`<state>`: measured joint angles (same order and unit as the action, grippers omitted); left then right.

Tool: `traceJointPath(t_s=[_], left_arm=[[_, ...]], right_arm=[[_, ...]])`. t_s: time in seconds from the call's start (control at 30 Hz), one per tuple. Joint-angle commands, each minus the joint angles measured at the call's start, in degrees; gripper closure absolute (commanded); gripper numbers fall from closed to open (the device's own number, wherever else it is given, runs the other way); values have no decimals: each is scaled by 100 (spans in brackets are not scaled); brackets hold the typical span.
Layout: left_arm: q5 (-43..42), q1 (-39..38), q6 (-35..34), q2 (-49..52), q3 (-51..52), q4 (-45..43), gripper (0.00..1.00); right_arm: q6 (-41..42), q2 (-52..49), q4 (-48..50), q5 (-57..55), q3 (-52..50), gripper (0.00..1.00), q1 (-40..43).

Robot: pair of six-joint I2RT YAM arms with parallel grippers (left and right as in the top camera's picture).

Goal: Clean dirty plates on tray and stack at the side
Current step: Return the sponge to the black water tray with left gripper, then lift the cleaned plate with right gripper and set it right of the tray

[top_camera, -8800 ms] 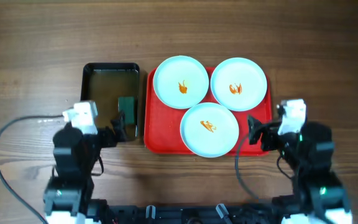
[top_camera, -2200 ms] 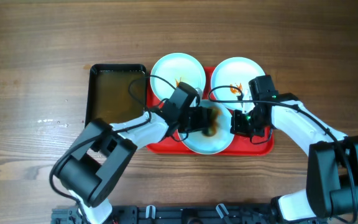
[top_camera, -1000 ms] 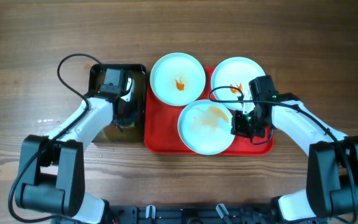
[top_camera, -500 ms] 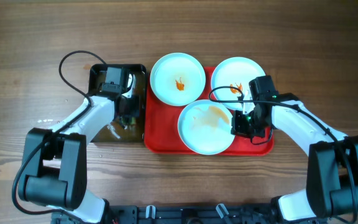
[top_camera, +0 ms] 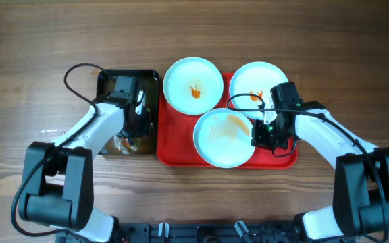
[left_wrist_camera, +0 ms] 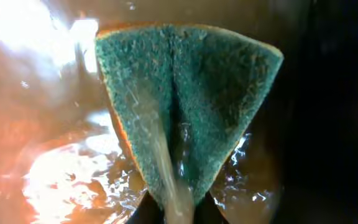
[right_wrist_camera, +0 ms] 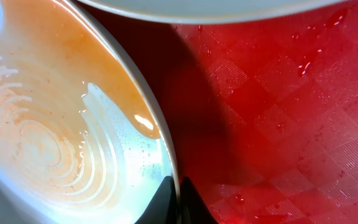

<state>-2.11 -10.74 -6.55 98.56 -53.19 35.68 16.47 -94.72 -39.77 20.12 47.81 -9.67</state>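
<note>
Green sponge (left_wrist_camera: 188, 99) pinched in L claw (left_wrist_camera: 178, 208), arm stretched into basin (top_camera: 104, 84); R claw (right_wrist_camera: 179, 200) nips plate (right_wrist_camera: 55, 137) rim.

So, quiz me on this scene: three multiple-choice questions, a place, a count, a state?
1. Where is the green sponge? A on a shelf; B in the black basin; C on the floor.
2. How many plates sit on the red tray? A two; B five; C three.
3. What is the right gripper doing? A pinching the near plate's rim; B hanging open; C holding a cup.
Answers: B, the left gripper dips it there; C, three show overhead; A, its tips clamp the rim.
</note>
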Motion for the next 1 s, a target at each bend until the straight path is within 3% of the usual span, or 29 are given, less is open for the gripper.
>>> traceJointPath(t_s=[0.0, 0.03, 0.07, 0.13, 0.17, 0.27, 0.37, 0.43, 0.67, 0.97], left_arm=[[-96, 22, -33, 48, 66, -199, 96], [-85, 28, -33, 28, 55, -205, 96], [-85, 28, -33, -52, 7, -201, 74], [-85, 28, -33, -313, -98, -138, 67], [-85, 28, -33, -487, -127, -81, 53], [-87, 26, -33, -715, -125, 114, 37], [-109, 26, -122, -693, -114, 251, 38], [-109, 26, -313, -693, -114, 254, 38], [-109, 26, -315, -695, -114, 249, 37], [-109, 26, -315, -695, -114, 146, 36]], right_arm=[[2, -70, -33, -98, -63, 94, -13], [2, -70, -33, -98, -63, 94, -11], [2, -70, -33, -98, -63, 91, -13], [4, -70, -20, -98, -63, 89, -11], [4, -70, -13, -96, -63, 89, -13], [4, -70, 13, -96, -63, 84, -13], [7, -70, 4, -70, -72, 84, -13], [17, -70, 13, -24, -136, 96, -13], [-411, 262, -249, 223, 98, 96, -13], [-424, 1996, -188, -1729, 262, 96, -13]])
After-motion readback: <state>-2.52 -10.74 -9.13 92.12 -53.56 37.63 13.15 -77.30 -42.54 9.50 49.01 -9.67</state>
